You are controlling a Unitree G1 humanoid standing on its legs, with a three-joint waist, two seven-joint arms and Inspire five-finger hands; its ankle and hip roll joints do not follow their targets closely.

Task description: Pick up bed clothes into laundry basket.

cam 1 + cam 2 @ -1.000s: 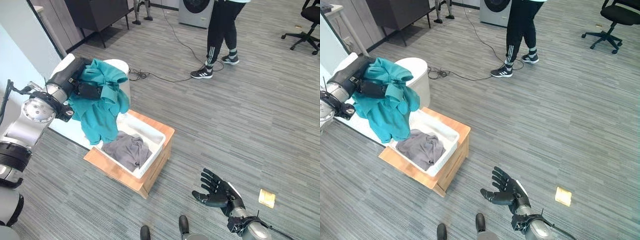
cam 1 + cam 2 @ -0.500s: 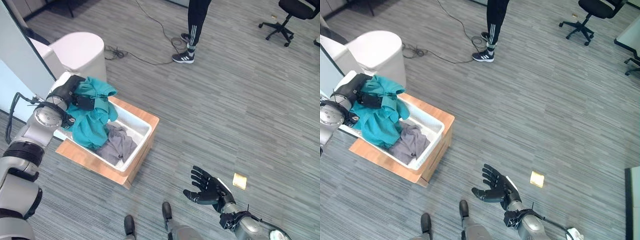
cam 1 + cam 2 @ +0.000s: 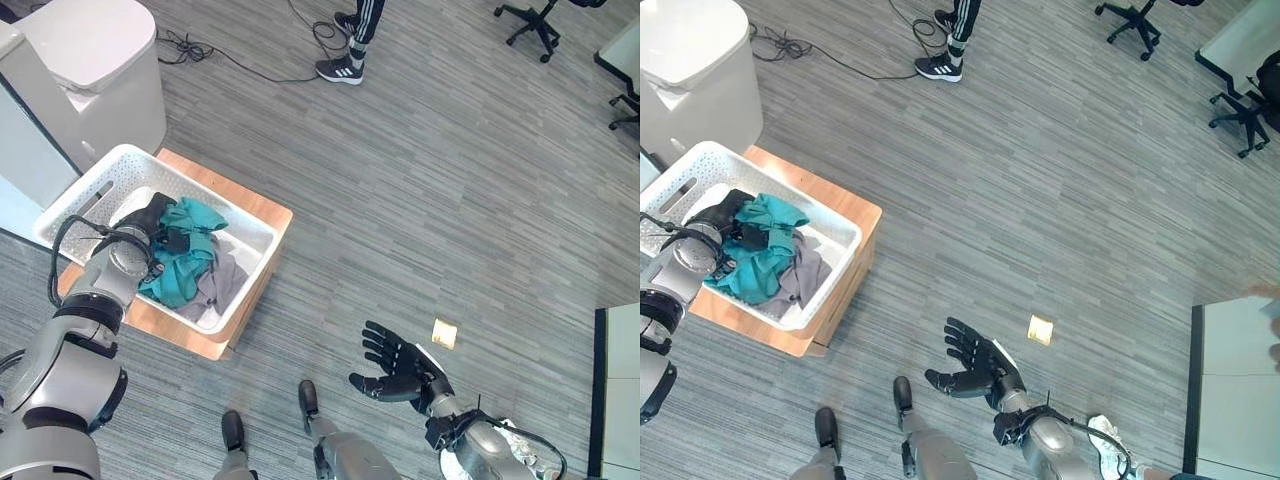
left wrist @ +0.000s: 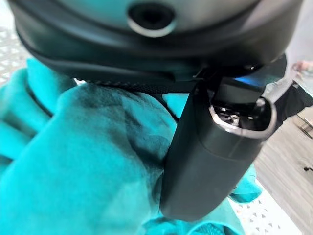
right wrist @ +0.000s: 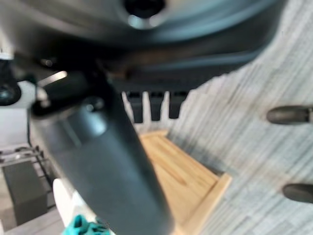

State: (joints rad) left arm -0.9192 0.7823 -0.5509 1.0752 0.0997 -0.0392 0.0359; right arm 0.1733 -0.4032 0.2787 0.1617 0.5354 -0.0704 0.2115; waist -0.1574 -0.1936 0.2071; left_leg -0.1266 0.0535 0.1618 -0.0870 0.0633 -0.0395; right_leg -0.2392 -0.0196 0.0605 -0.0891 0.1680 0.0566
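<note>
To the left of the open grey floor (image 3: pixel 470 180), a white laundry basket (image 3: pixel 255 243) sits on a wooden platform (image 3: pixel 270 210). Teal garment (image 3: pixel 185 262) lies inside it over grey cloth (image 3: pixel 222 285); left hand (image 3: pixel 168 228) buried in the teal folds, thumb pressed into them, gripping. Right hand (image 3: pixel 398 364) hovers over bare floor, fingers spread wide, holding nothing. Small yellow pad (image 3: pixel 444 333) just beyond it.

Grey plank floor (image 3: pixel 480 200). White lidded bin (image 3: pixel 85 70) at top-left corner. Person's striped leg and sneaker (image 3: pixel 340 68) by top edge, black cable (image 3: pixel 215 52) beside. Office chair (image 3: pixel 530 15) top right. Yellow sticky note (image 3: pixel 444 333) on floor, lower right.
</note>
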